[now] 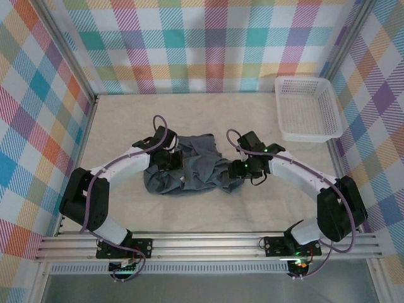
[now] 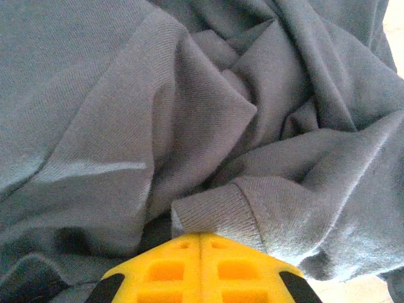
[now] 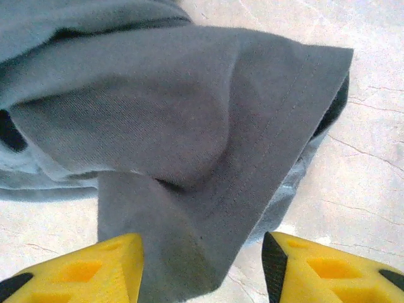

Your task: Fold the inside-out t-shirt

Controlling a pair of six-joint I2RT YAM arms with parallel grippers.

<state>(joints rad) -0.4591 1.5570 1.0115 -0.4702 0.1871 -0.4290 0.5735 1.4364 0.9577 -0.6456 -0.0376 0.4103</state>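
- While it lies crumpled near the middle of the table (image 1: 252, 211), the inside-out t-shirt (image 1: 189, 169) sits between the two arms. It is well apart from the white mesh basket (image 1: 309, 134) in the far right corner.
- The left gripper (image 2: 201, 237) is over the cloth's left-middle part. Its yellow fingers are pressed together with no gap between them.
- A ribbed band of the garment seems to lie just beyond those tips, though folds hide the exact contact.
- The right gripper (image 3: 202, 252) is at the cloth's right edge, with its jaws partly apart and clamped on nothing.
- A stitched sleeve hem hangs loosely down between the right fingers (image 3: 104, 268).
- Pale, veined tabletop shows beyond that sleeve in the right wrist view.
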